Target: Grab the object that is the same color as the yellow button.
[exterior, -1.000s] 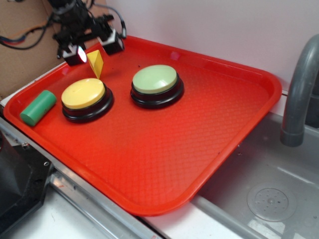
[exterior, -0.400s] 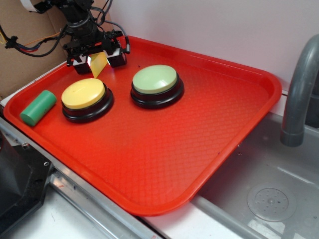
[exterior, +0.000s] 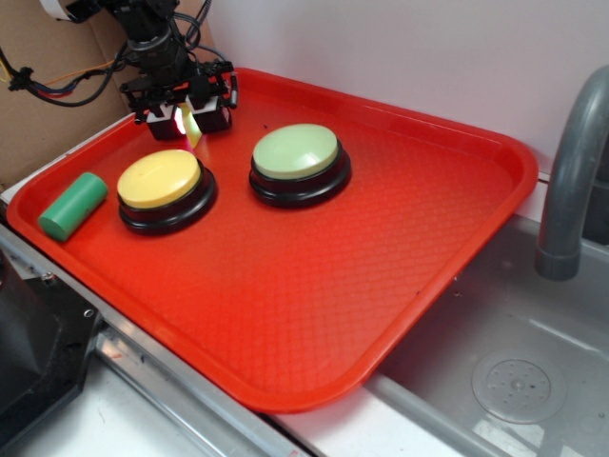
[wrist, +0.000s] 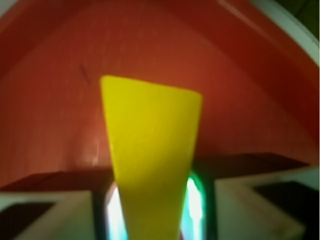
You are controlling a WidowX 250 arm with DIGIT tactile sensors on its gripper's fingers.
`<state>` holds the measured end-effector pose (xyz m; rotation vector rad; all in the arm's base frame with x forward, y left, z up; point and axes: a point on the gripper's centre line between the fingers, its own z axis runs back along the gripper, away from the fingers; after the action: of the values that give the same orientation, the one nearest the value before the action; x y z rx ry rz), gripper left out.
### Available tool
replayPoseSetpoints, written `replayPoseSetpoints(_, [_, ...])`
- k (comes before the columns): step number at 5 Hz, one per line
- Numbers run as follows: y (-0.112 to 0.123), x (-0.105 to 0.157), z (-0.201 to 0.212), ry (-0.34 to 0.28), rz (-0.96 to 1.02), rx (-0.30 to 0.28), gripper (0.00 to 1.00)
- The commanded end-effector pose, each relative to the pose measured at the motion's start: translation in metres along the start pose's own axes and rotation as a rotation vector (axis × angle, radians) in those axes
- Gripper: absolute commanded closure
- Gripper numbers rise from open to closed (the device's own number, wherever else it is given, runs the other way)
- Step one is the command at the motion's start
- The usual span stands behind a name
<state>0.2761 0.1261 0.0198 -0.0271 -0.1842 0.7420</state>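
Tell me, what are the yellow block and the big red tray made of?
The yellow wedge block looks like smooth painted wood or plastic; its faces are flat and matte, so I can't tell which. The red tray looks like hard plastic, with a bumpy criss-cross texture and shiny rim.

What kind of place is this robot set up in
Probably a toy kitchen sink counter: a grey faucet over a basin with a drain, and a red serving tray beside it holding push buttons.

i see a red tray (exterior: 457, 238) carrying a yellow button (exterior: 160, 181), a pale green button (exterior: 296, 152) beside it, and a green cylinder (exterior: 72, 205) near the left rim.
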Motion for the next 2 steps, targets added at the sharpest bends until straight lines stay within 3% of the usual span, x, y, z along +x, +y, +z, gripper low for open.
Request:
replayPoseSetpoints(1, [-0.013, -0.007, 0.082, -0.031, -0.19, -0.028, 1.0])
replayPoseSetpoints(2, [-0.028, -0.037, 0.109, 0.029, -0.388, -0.075, 1.0])
